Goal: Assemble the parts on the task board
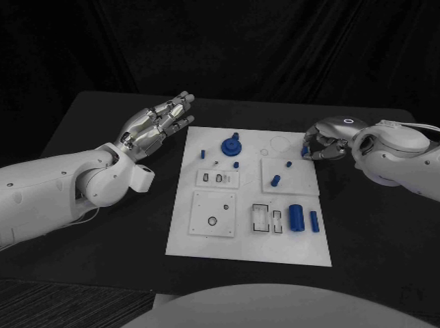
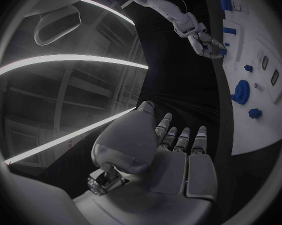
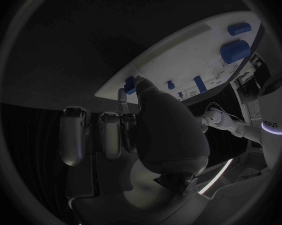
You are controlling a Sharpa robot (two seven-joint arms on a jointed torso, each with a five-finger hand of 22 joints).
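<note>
The white task board [image 1: 249, 239] lies mid-table. My right hand [image 1: 325, 140] is at its far right edge, thumb and finger pinching a small blue part [image 1: 306, 147], which the right wrist view shows at the board's rim [image 3: 129, 85]. My left hand [image 1: 159, 127] hovers left of the board, fingers stretched out and apart, holding nothing; its palm [image 2: 178, 160] faces the board. A round blue gear-like part [image 1: 232, 145] stands at the far middle of the board. A blue peg [image 1: 275, 180] stands upright on a raised square plate. Two blue cylinders [image 1: 296, 217] lie near the right side.
Raised white plates with slots and holes [image 1: 212, 213] sit on the board's left half, and black-framed slots [image 1: 267, 217] beside the cylinders. Small blue bits [image 1: 237, 165] dot the board's centre. Black table [image 1: 378, 260] surrounds the board on both sides.
</note>
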